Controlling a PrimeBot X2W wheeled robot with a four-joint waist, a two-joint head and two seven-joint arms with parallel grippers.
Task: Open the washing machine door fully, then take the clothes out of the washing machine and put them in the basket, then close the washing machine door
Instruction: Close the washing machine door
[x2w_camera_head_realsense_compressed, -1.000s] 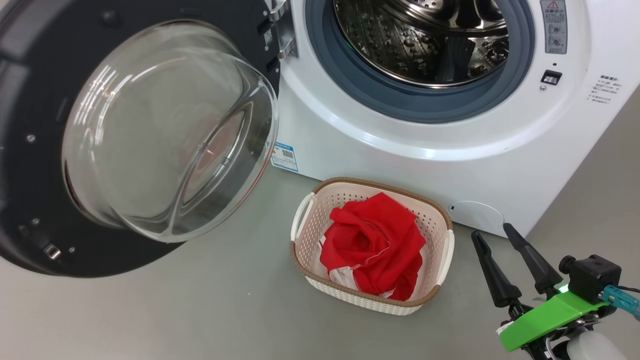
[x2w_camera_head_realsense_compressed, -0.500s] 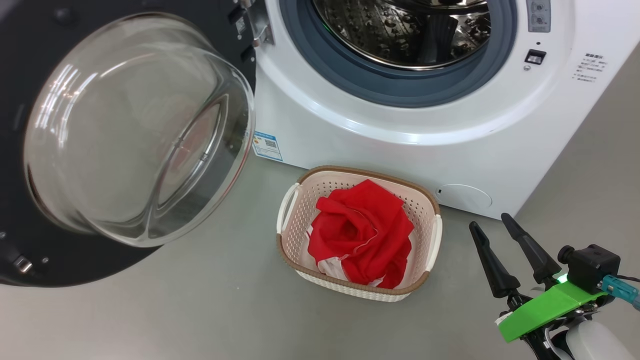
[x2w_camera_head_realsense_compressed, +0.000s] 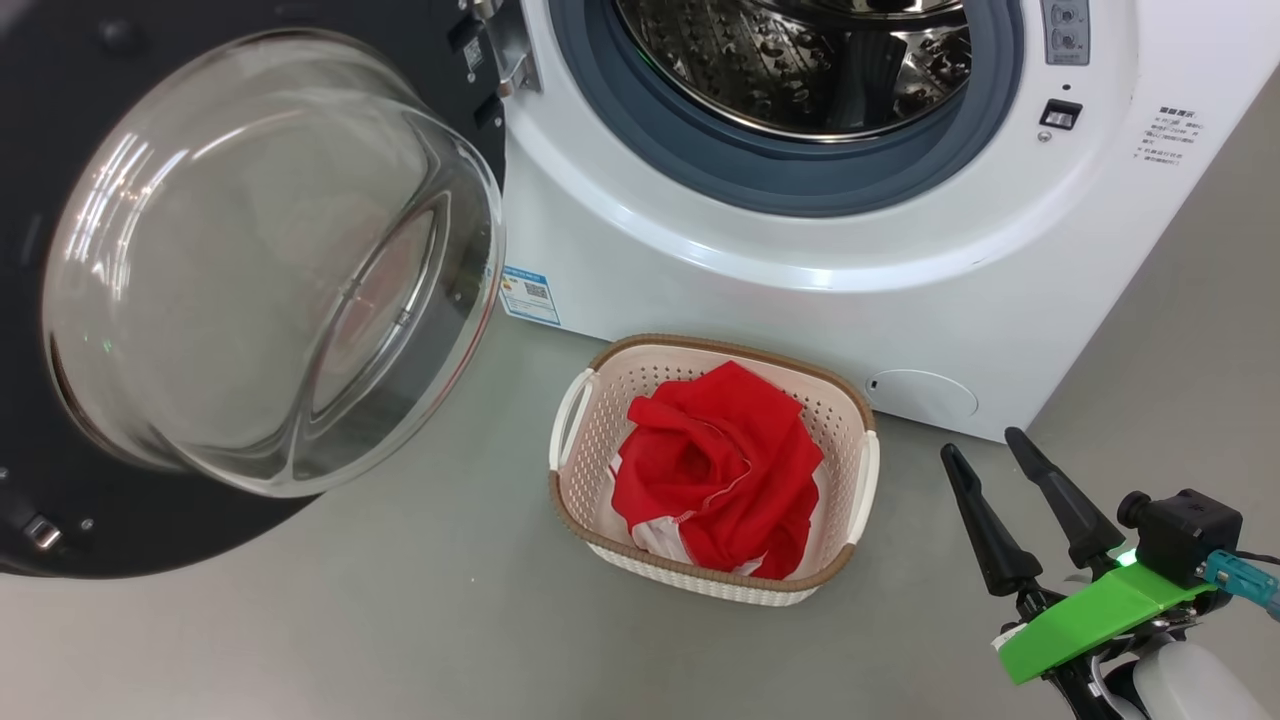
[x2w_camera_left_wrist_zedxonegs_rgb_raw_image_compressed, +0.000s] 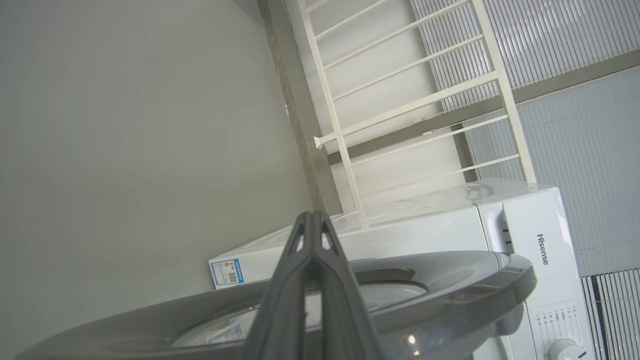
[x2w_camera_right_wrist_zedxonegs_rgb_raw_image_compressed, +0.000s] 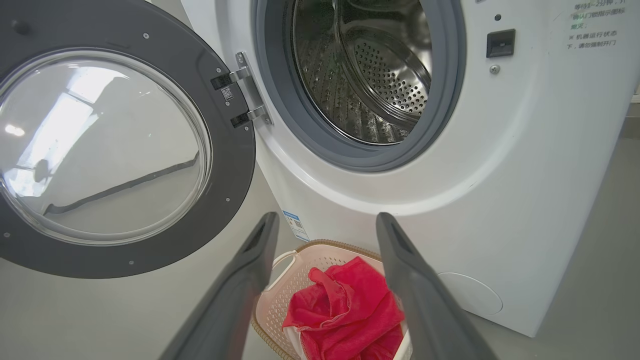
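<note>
Big round black-ringed washing machine door (x2w_camera_head_realsense_compressed: 260, 270) hangs wide open off the white front-loading washing machine (x2w_camera_head_realsense_compressed: 760, 300). Bright red clothes (x2w_camera_head_realsense_compressed: 720, 470) lie bunched in the small cream perforated basket (x2w_camera_head_realsense_compressed: 700, 350) on the grey floor (x2w_camera_head_realsense_compressed: 450, 620), just before the machine. Right hand (x2w_camera_head_realsense_compressed: 980, 443) is spread beside the basket. Left hand (x2w_camera_left_wrist_zedxonegs_rgb_raw_image_compressed: 311, 216) is pressed together over the door's rim; touching it or not, I can't tell.

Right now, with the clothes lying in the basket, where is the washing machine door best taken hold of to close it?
Probably the washing machine door, at its dark rim near the latch, farthest from the hinge, coming from the outer face where the shut left gripper sits. That edge swings easiest; the glass bowl bulges, too wide to grip.
</note>
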